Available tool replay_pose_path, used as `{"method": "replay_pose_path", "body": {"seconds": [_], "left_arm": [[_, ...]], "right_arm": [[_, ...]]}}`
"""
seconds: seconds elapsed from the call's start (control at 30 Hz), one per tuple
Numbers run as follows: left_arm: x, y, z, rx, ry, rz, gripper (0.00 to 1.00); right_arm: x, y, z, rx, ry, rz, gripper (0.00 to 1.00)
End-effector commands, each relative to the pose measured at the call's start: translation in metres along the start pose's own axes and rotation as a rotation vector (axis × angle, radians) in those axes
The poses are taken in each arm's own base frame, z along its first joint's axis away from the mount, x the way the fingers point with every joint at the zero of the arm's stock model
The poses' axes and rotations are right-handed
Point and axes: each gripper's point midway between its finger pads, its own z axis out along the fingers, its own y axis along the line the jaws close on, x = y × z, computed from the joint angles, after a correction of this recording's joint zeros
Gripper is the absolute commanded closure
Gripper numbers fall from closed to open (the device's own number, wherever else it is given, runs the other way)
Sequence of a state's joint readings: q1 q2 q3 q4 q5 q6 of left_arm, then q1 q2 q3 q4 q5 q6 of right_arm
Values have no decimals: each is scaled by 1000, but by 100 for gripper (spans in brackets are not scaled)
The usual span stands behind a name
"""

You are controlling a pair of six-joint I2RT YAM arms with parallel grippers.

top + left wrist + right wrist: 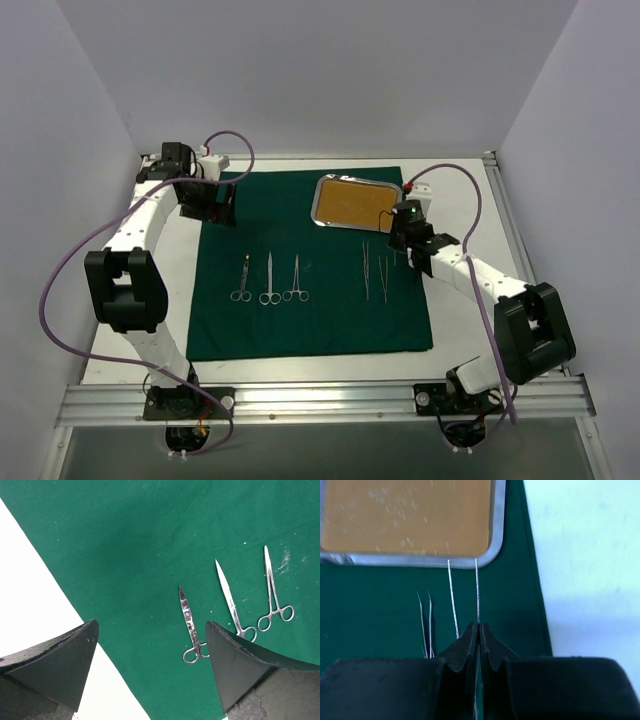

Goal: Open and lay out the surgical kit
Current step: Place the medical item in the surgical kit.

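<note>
Right gripper (479,626): right wrist view; fingertips pressed together with no gap, closed on the right prong of the tweezers (477,590), which runs straight into their seam.
Tweezers: the left prong passes beside the left fingertip. Both tips reach the near rim of the steel tray (420,561), close to its near right corner; whether they touch it is unclear.
Second tweezers (429,622): lying on the green drape (370,610) just left of the gripped pair, tips short of the tray.
Tan liner (405,515): covers the tray floor, flecked with pale specks.
Table (590,580): white, right of the drape's edge.

Left gripper (151,625): left wrist view; fingers spread wide, drape, a strip of white table and the short scissors showing between them.
Short scissors (189,622): on the drape just left of the right finger, rings near.
Pointed scissors (226,592): next to the right, rings partly hidden behind that finger.
Ring-handled forceps (271,592): rightmost of the three, apart from the others.

Drape, top view: spread flat over the table's middle, with the tray on its far right part.
Ring-handled row: left of the drape's centre, rings near.
Left gripper, top view: over the drape's far left corner, well apart from the instruments.
Right gripper, top view: at the tray's near right corner.
Tweezers, top view: thin, the two pairs separate, side by side.
</note>
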State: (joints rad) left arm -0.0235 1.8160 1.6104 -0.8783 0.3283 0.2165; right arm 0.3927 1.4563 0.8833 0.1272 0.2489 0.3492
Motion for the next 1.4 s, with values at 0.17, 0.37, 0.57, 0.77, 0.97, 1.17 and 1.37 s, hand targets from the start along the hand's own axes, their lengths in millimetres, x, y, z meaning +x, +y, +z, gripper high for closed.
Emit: {"method": "replay_pose_path", "body": {"seconds": [0.17,0.37,0.57,0.77,0.97,1.17,1.37], "left_arm": [[-13,-6,-17,12,-72,12,3],[-12,-6,-18,9,-71,13,3],[-11,-6,-16,13,-65,14,3],[-10,-5,-15,10,-62,18,3],[-10,-5,-14,12,-61,17,3],[-10,-4,-15,8,-62,18,3],[-9,-5,-15,8,-61,17,3]], "right_arm": [[38,15,8,25,8,82,100],[48,12,16,42,29,46,100],[58,3,26,53,69,0,100],[65,-3,29,46,97,-19,100],[70,2,32,21,115,-23,100],[66,7,32,4,114,-16,100],[73,7,37,7,137,-27,100]]}}
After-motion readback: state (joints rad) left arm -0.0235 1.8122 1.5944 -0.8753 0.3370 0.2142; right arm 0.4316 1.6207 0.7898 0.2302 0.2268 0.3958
